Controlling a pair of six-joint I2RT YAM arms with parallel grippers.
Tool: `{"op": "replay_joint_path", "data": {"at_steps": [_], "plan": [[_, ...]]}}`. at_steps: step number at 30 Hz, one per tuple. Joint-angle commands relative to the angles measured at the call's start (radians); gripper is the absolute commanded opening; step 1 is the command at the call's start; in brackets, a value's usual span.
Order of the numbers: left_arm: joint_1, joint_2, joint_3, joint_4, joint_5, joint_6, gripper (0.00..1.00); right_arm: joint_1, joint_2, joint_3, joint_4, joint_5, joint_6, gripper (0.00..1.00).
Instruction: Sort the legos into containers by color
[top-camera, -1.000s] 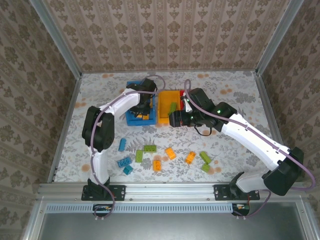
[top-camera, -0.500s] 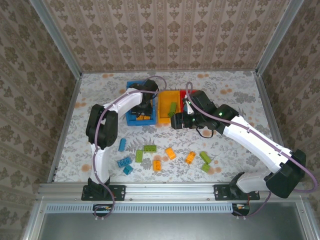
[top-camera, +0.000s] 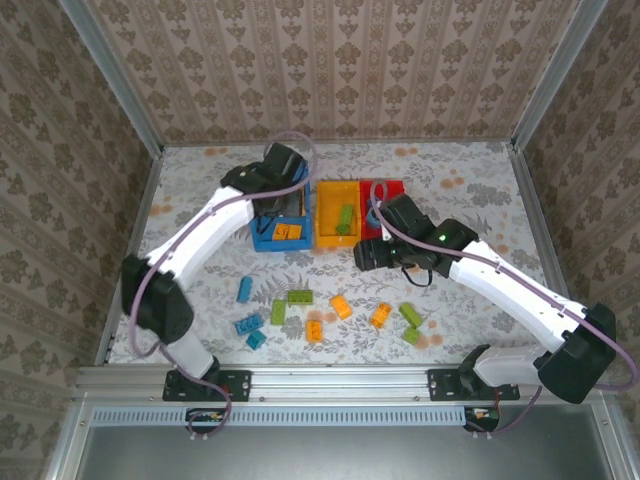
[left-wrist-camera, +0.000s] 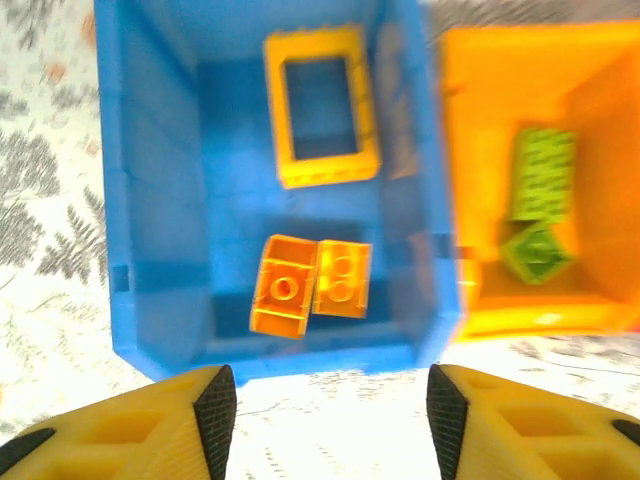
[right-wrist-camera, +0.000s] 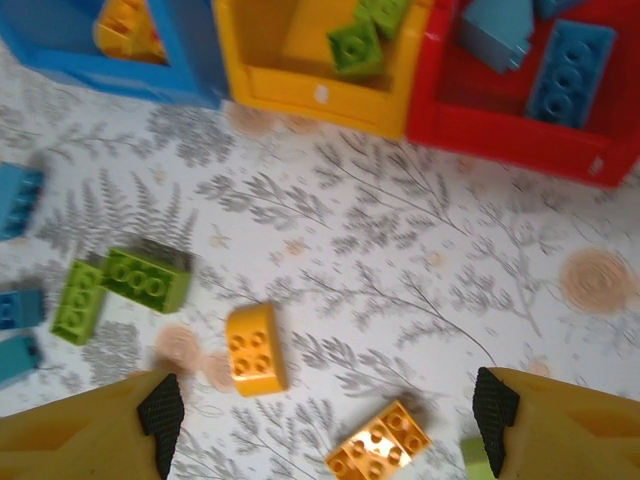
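While left hand (left-wrist-camera: 330, 408) gapes empty | orange legos (left-wrist-camera: 310, 285) lie ahead, in blue bin (left-wrist-camera: 150, 200)

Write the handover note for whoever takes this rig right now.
Left claw: open, empty, at the blue bin.
Right claw: open, empty, over the table.
Done: blue bin holds the yellow frame and two orange bricks; yellow bin holds green bricks; red bin holds blue bricks.
Left: ten loose bricks on the table, three blue, four green, three orange; sort them likewise.
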Motion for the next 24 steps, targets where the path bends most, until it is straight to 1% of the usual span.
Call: {"op": "replay_joint_path", "data": {"at_steps": [1,4,6,8,11,14,19,20,24], "plan": [[-0.029,-0.153,-0.137,0.164,0.151,0.022,0.57,0.013,-0.042,-0.058,-0.158,0.095,0.088,0.77],[-0.087,-0.284,-0.272,0.254,0.238,0.028,0.59,0.016,-0.040,-0.114,-0.285,0.094,0.182,0.76],[-0.134,-0.337,-0.332,0.263,0.281,0.032,0.59,0.023,-0.050,-0.165,-0.335,0.080,0.236,0.76],[-0.179,-0.376,-0.391,0.267,0.327,0.015,0.59,0.026,-0.056,-0.229,-0.348,0.056,0.279,0.76],[-0.235,-0.429,-0.476,0.313,0.386,-0.022,0.59,0.026,-0.034,-0.298,-0.305,0.034,0.289,0.77],[-0.281,-0.475,-0.538,0.371,0.401,-0.055,0.59,0.022,0.019,-0.322,-0.252,0.030,0.273,0.78],[-0.308,-0.473,-0.558,0.375,0.395,-0.081,0.58,-0.023,0.111,-0.345,-0.166,0.021,0.242,0.77],[-0.311,-0.469,-0.554,0.376,0.393,-0.081,0.58,-0.040,0.146,-0.349,-0.146,0.016,0.231,0.75],[-0.325,-0.452,-0.529,0.378,0.382,-0.081,0.57,-0.087,0.205,-0.342,-0.083,-0.022,0.187,0.64]]}}
